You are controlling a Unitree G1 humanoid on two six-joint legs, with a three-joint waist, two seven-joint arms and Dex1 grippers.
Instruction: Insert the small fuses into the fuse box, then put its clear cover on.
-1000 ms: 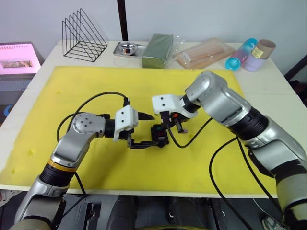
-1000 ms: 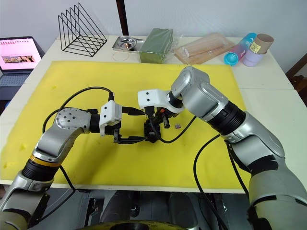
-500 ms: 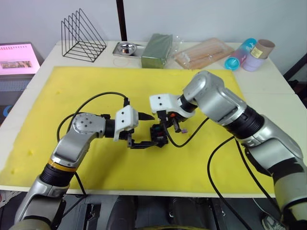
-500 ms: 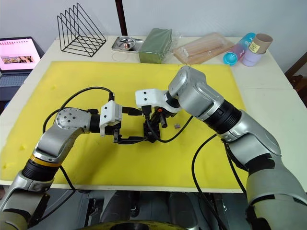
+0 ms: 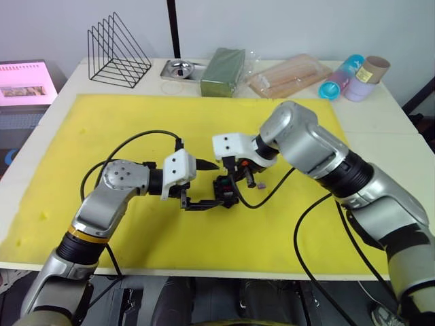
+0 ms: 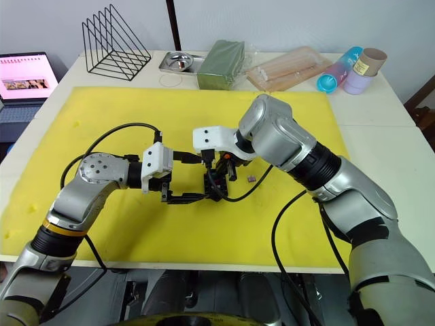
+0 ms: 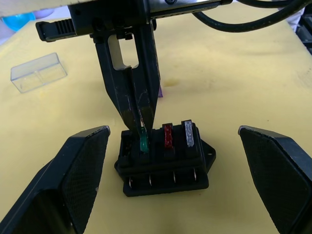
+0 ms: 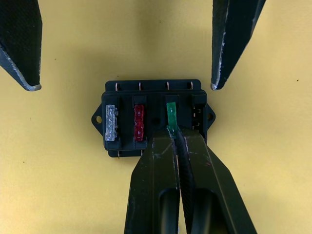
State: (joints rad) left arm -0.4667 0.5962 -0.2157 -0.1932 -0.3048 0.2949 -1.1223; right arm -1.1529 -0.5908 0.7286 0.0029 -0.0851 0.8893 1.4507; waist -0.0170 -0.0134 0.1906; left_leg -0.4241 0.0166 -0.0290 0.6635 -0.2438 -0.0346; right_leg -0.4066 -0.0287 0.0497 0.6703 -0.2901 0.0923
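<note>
From the head, we see the fuse box [image 5: 225,190] mid-mat between both grippers. Left wrist: our left gripper [image 7: 178,141] gapes wide around it. Right wrist: our right gripper [image 8: 176,139] pinches the green fuse [image 8: 170,115] — seated beside red and grey.

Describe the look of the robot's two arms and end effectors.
Both arms are silver-grey with rounded joints, white wrist housings and loose black cables. The left arm has a gold band. The left end effector and right end effector have black tapered fingers.
</note>
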